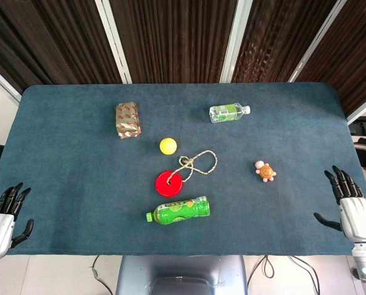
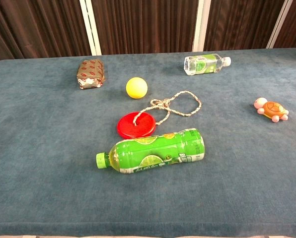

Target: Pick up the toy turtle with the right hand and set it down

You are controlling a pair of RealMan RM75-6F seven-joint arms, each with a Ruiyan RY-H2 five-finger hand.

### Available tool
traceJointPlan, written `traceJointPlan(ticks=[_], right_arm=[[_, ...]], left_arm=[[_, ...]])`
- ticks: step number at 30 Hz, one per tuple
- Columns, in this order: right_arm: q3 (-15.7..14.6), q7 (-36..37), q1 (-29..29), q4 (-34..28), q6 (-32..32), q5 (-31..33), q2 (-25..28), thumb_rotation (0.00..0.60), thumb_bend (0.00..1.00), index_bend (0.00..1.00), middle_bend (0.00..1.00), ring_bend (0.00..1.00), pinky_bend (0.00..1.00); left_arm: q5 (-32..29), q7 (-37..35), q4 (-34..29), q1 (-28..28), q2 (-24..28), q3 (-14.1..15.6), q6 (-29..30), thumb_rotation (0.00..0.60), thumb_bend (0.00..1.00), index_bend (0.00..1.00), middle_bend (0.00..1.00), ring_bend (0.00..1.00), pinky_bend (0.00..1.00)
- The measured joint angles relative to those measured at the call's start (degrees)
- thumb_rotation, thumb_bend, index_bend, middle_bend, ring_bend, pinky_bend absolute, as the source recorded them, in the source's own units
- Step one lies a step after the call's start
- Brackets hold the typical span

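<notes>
The toy turtle (image 1: 265, 171) is small, with an orange shell and pink head and feet; it sits on the blue table cloth right of centre, and in the chest view the turtle (image 2: 271, 109) lies at the right edge. My right hand (image 1: 352, 206) hovers at the table's front right corner, fingers spread and holding nothing, well to the right of and nearer than the turtle. My left hand (image 1: 3, 216) hovers at the front left corner, fingers apart, empty. Neither hand shows in the chest view.
A green bottle (image 1: 179, 210) lies on its side near the front. Behind it are a red disc (image 1: 169, 184) with a looped rope (image 1: 198, 163), a yellow ball (image 1: 167, 145), a wrapped box (image 1: 128, 120) and a small clear bottle (image 1: 228, 112).
</notes>
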Motion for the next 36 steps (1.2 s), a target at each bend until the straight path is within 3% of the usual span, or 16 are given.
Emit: traceJointPlan(ticks=[8,12,15,20,24,29,36], right_arm=[[0.4,0.7,-0.2,0.2,0.7,-0.2,-0.1,0.600,0.12,0.02,0.03,0.00,0.28],[1.2,-0.2,0.3,0.7,-0.3,0.9,-0.5,0.600,0.12,0.02,0.03,0.01,0.40],[1.9,-1.1,1.7,0.9,-2.8,1.9,-0.8,0.600,0.12,0.08,0.04,0.13,0.55],[4.4,-5.3,6.5,2.4,-8.9,4.5,-2.4,0.600,0.12,0.29,0.22,0.58,0.86],[6.6,-7.2,11.0,6.1,-13.5,7.1,-5.3,0.600,0.12,0.37,0.28,0.79,0.98],[8.5,-7.6,15.6,11.1,-21.6,10.9,-9.5,0.600,0.12,0.39,0.30,0.83,1.00],[9.0,-8.0,20.4,19.4,-27.0,13.1,-16.8,0.600,0.12,0.42,0.32,0.83,1.00]], left_arm=[[0.4,0.1,0.0,-0.3,0.0,0.2,-0.4,0.600,0.43,0.10,0.00,0.00,0.23],[-0.3,-0.3,-0.1,-0.3,0.1,0.1,-0.8,0.600,0.43,0.10,0.00,0.00,0.23],[-0.2,-0.4,-0.4,-0.2,0.4,0.2,-0.7,0.600,0.43,0.10,0.00,0.00,0.23],[0.1,-0.9,-0.3,0.2,0.6,0.3,0.0,0.600,0.43,0.10,0.00,0.00,0.23],[0.1,-1.6,-0.2,0.3,0.8,0.3,0.3,0.600,0.43,0.10,0.00,0.00,0.23],[0.3,-2.1,0.0,0.2,0.9,0.4,0.1,0.600,0.43,0.10,0.00,0.00,0.23],[0.4,-2.2,0.0,0.2,1.0,0.4,0.1,0.600,0.42,0.10,0.00,0.00,0.23]])
